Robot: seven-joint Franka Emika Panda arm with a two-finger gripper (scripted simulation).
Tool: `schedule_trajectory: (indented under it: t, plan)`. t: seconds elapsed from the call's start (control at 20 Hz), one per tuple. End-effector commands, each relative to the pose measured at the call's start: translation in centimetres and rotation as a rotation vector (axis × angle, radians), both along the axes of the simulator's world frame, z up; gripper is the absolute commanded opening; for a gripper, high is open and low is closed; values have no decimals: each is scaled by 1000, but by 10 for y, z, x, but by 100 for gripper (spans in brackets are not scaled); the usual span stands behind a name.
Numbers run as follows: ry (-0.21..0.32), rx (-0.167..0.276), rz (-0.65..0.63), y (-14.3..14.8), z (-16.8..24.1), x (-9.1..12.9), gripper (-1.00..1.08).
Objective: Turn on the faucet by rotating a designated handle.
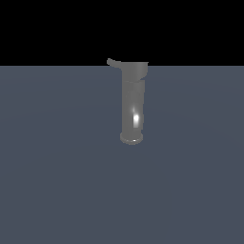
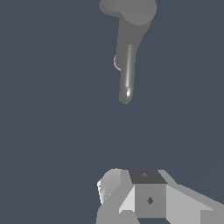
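The faucet (image 1: pixel 132 102) is a tall glossy grey cylinder that stands upright on its flared round base in the middle of the exterior view. Its handle (image 1: pixel 113 62), a short thin lever with a rounded tip, sticks out from the top toward the exterior view's left. The wrist view shows the faucet (image 2: pixel 129 43) from above as a tapering grey shape, and I can pick out the handle there. Only pale blocky parts of my gripper (image 2: pixel 131 197) show at that picture's edge, well apart from the faucet. I cannot make out how the jaws stand. The arm does not appear in the exterior view.
The faucet stands on a flat blue-grey floor (image 1: pixel 57 181) that spreads around it on all sides. Behind it is a black background.
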State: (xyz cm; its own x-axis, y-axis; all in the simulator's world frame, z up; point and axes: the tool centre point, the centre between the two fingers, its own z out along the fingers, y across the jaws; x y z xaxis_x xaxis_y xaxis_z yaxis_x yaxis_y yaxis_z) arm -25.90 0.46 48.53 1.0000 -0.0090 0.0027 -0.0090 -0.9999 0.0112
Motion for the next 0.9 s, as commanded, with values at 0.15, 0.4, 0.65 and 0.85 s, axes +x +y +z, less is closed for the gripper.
schedule_trajectory:
  t: [0.15, 0.4, 0.65, 0.85]
  plan:
    - [2, -7, 0, -1, -1, 2, -100]
    - [8, -32, 1, -5, -4, 7, -100]
    - [8, -32, -1, -4, -4, 8, -100]
    - [8, -27, -20, -4, -4, 12, -100]
